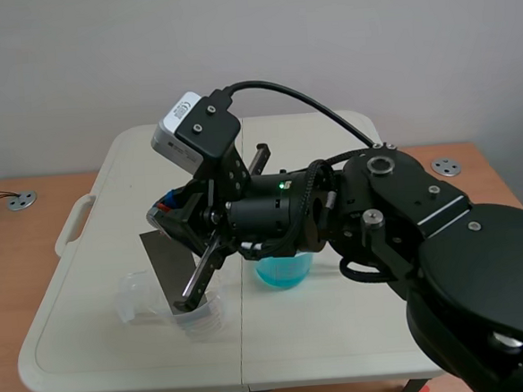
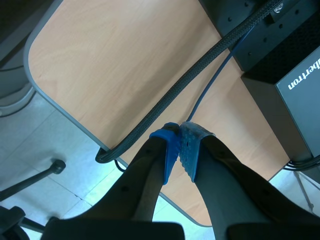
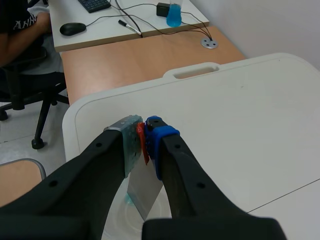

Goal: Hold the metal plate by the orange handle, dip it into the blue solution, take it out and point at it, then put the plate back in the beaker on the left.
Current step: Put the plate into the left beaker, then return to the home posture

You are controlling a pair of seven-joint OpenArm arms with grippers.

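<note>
I'm pinching the orange handle [image 3: 142, 148] with the right pincer [image 3: 145, 142], metal plate [image 1: 163, 261] dangling into the left beaker [image 1: 161, 306]; guessing a release into that beaker comes next.

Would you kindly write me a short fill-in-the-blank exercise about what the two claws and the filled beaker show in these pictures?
1. The right claw grips the metal plate by its ____ handle.
2. The filled beaker holds a solution coloured ____.
3. The left claw, away from the table, is ____ on nothing.

Missing words: orange; blue; shut.
</note>
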